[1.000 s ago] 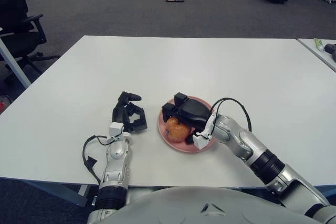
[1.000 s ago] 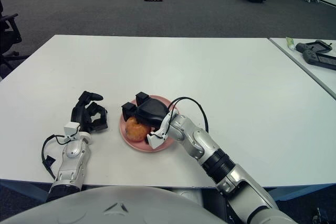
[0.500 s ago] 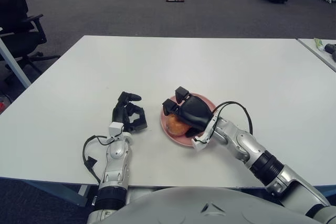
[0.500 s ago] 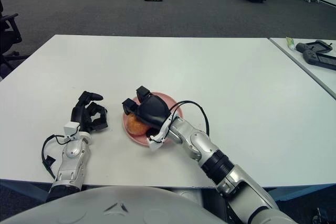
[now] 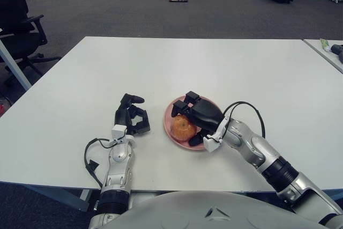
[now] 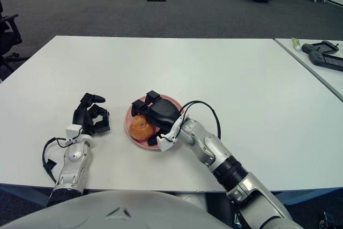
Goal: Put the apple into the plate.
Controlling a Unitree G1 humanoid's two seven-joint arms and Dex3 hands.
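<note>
Now the apple [image 5: 183, 127] sits in the pink plate [image 5: 172, 110] on the white table [image 5: 214, 63]. Just right of it, over the plate, the right hand [image 5: 196, 116] has its fingers spread around the apple's far side; whether they touch it I cannot tell. Left of the plate, the left hand [image 5: 132, 117] is loosely curled, holding nothing.

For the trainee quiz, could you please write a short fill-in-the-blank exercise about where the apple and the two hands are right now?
1. The apple lies in the pink ____.
2. The ____ hand is over the plate, beside the apple.
3. The left hand shows to the ____ of the plate.
4. The plate sits on a ____ table.

Missing words: plate; right; left; white
</note>
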